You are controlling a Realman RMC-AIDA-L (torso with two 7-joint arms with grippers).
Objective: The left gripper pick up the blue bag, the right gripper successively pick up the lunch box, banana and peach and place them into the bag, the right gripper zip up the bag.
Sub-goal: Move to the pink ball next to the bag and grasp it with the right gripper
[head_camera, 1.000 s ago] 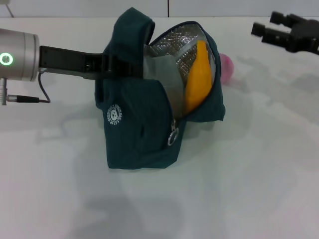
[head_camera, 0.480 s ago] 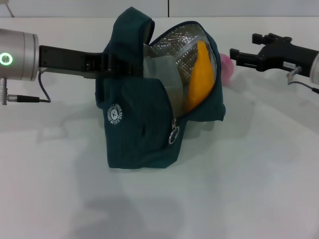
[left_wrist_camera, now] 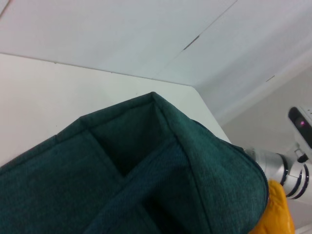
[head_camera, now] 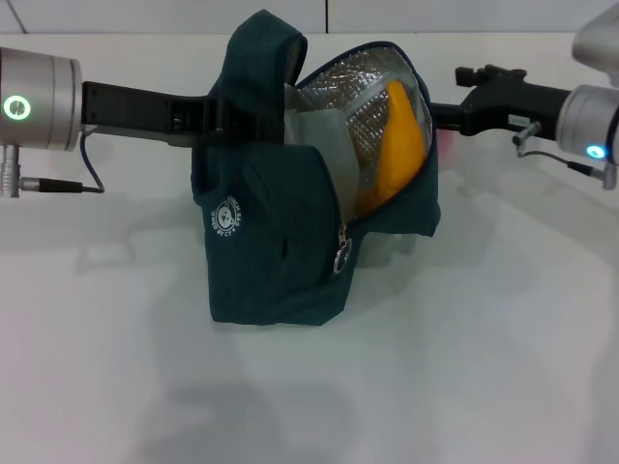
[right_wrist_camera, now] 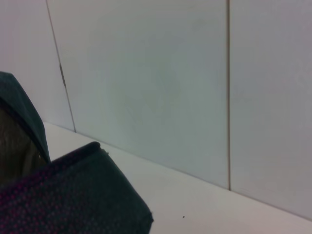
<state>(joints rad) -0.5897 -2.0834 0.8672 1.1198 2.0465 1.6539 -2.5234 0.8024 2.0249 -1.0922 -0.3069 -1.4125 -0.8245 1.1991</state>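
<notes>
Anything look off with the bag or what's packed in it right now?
Nothing looks spilled or damaged. The blue bag is held up by the left gripper at a handle, mouth gaping sideways, so the banana stands tilted right at the opening beside the lunch box. The right gripper is behind the bag's edge.

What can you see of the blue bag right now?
The blue bag is dark teal fabric with a round white logo, silver foil lining and a ring-pull zipper. It stands on the table, unzipped, mouth gaping. The left gripper holds its padded handle. Inside, the banana stands on end beside the lunch box. The right gripper reaches behind its far side.
</notes>
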